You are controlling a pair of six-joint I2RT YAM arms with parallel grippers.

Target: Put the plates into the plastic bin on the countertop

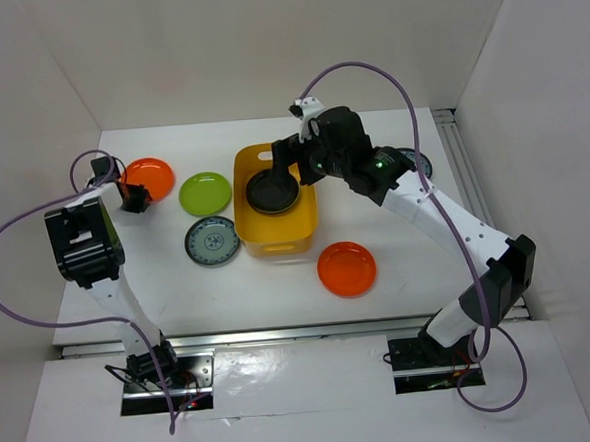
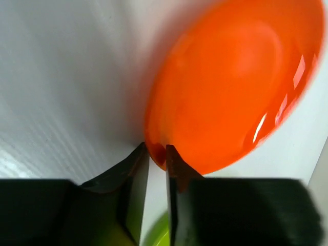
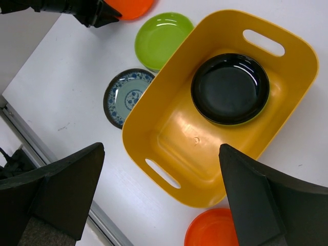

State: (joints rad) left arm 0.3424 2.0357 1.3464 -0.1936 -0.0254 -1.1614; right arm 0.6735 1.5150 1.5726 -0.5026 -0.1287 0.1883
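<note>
The yellow-orange bin [image 1: 276,232] stands mid-table and holds a black plate [image 1: 273,190], which the right wrist view [image 3: 230,88] also shows inside the bin [image 3: 169,133]. My right gripper [image 1: 290,166] hovers above the bin, open and empty [image 3: 161,148]. My left gripper [image 1: 133,196] is shut on the near rim of an orange plate [image 1: 149,178] at the far left; the rim sits between the fingers [image 2: 157,154] and the plate [image 2: 230,87] fills the upper right of that view. On the countertop [image 1: 260,303] lie a lime green plate [image 1: 205,193], a grey-blue patterned plate [image 1: 212,241] and a second orange plate [image 1: 347,268].
Another patterned plate [image 1: 419,161] lies mostly hidden behind my right arm at the back right. White walls enclose the table on three sides. A metal rail [image 1: 282,332] runs along the near edge.
</note>
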